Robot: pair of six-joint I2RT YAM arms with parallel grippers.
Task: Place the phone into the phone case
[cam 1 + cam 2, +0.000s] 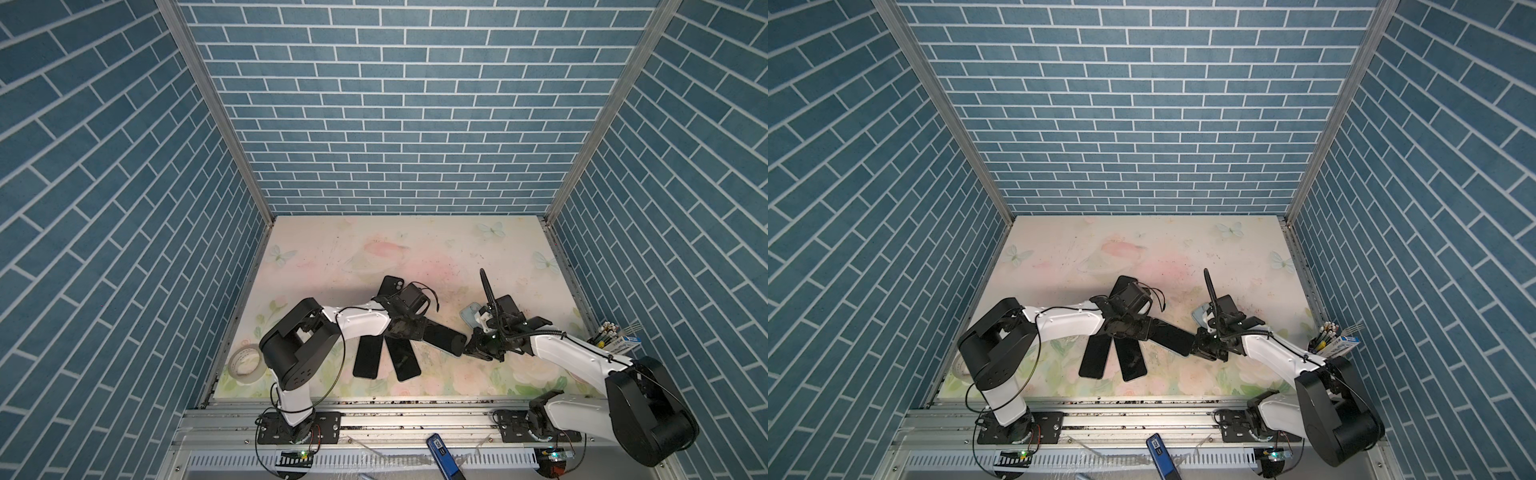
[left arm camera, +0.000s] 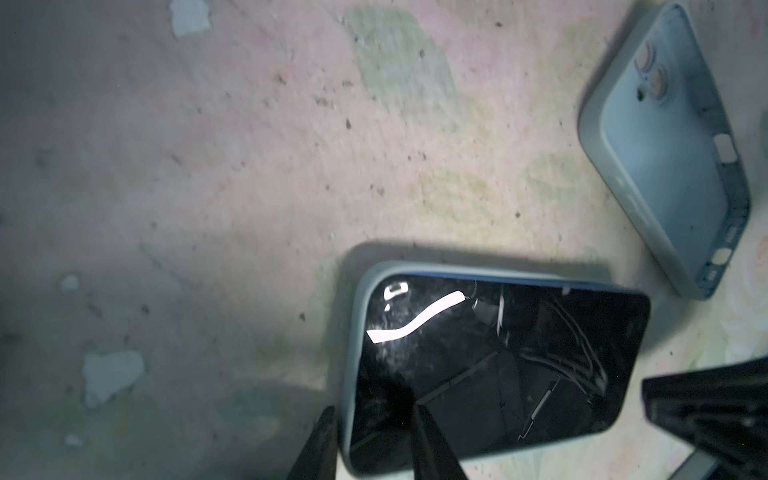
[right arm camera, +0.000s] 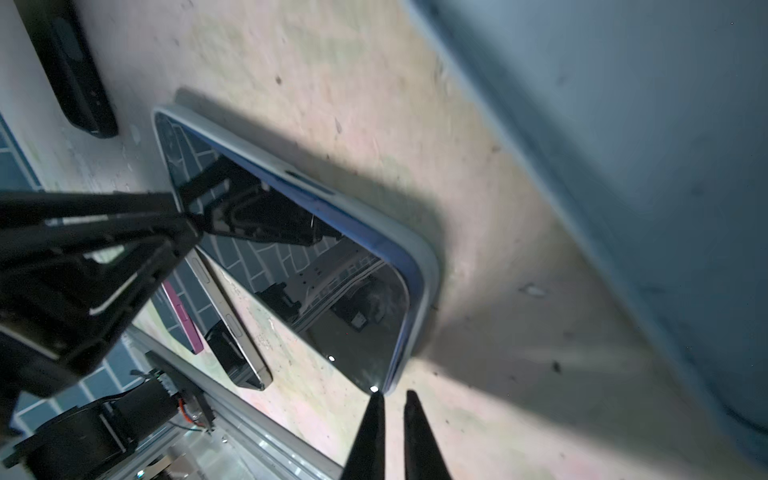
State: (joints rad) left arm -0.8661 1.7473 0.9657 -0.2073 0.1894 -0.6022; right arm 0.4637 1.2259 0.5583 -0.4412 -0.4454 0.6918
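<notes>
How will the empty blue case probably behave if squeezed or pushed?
The empty case has thin walls with cutouts, so it probably flexes when squeezed. It is a hollow shell, likely light. Lying flat on the table, it should slide, not roll.

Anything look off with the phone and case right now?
Yes: the phone sits askew in its case. In the right wrist view its blue edge rides above the case rim along one long side, so it looks not fully seated.

No text reads clearly (blue box [image 1: 628,344] label blurs).
</notes>
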